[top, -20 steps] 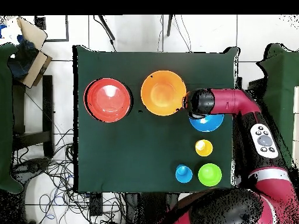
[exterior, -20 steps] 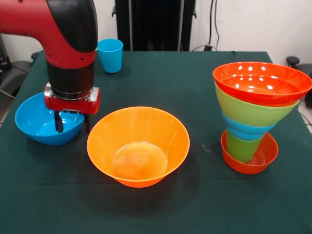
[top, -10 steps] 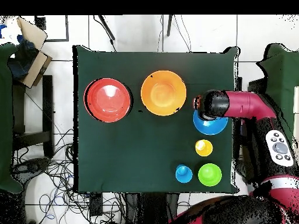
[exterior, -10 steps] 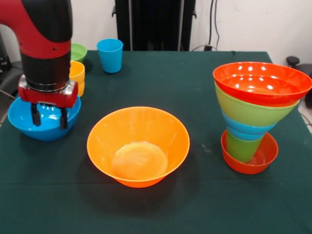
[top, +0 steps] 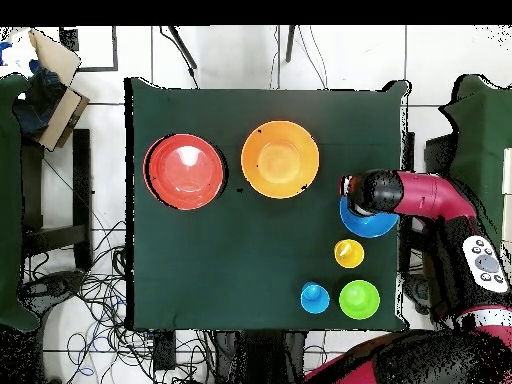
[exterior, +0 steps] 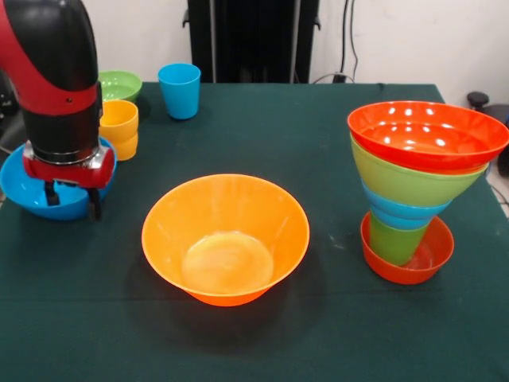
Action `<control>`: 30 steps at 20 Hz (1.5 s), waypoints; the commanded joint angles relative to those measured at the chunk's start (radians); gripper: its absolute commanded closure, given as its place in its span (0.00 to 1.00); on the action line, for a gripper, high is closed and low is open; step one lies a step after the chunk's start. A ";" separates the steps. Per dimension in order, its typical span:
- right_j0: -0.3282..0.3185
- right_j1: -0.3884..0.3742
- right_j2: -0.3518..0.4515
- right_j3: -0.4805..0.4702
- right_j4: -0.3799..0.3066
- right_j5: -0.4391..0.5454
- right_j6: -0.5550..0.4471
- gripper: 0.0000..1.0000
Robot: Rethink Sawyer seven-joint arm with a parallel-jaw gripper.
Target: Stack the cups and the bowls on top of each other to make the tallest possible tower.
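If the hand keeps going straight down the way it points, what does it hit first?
Most likely the blue bowl: the hand points down with its fingers straddling the bowl's rim, one inside and one outside, so the rim or the table comes first. Exact depth is unclear.

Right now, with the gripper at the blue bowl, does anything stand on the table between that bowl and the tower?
Yes. The large orange bowl sits mid-table, between the blue bowl under the gripper and the tower. A carry across would probably have to pass above or behind it.
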 commanded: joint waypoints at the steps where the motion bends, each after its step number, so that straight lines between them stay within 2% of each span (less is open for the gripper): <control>1: 0.027 0.077 0.017 0.063 -0.102 -0.054 -0.200 0.00; 8: 0.051 0.044 -0.011 0.087 -0.070 -0.026 -0.128 0.00; 13: 0.078 0.001 -0.056 0.108 -0.052 -0.048 -0.009 0.00; 23: 0.097 -0.074 -0.098 0.138 -0.034 -0.017 -0.010 0.00; 30: 0.079 -0.050 -0.100 0.113 -0.051 -0.055 -0.048 0.00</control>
